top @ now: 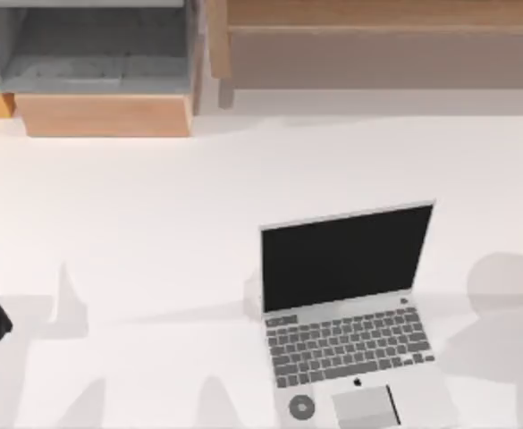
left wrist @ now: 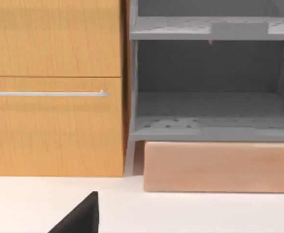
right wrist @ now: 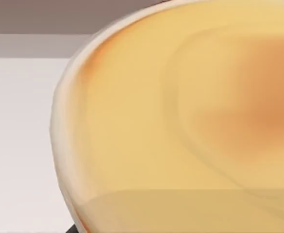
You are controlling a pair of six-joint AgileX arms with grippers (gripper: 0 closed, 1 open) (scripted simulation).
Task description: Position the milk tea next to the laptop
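Milk tea [right wrist: 180,121] looms close under the right wrist camera, its creamy top near the lens, apparently for carrying beside the open laptop [top: 350,313]. Whether either gripper is clenched cannot be told; the left arm sits parked at the table's left edge.

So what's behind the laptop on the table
Behind the laptop lies bare white table, then a wooden-fronted grey shelf unit and a tan board. The upright screen hides a strip of table.
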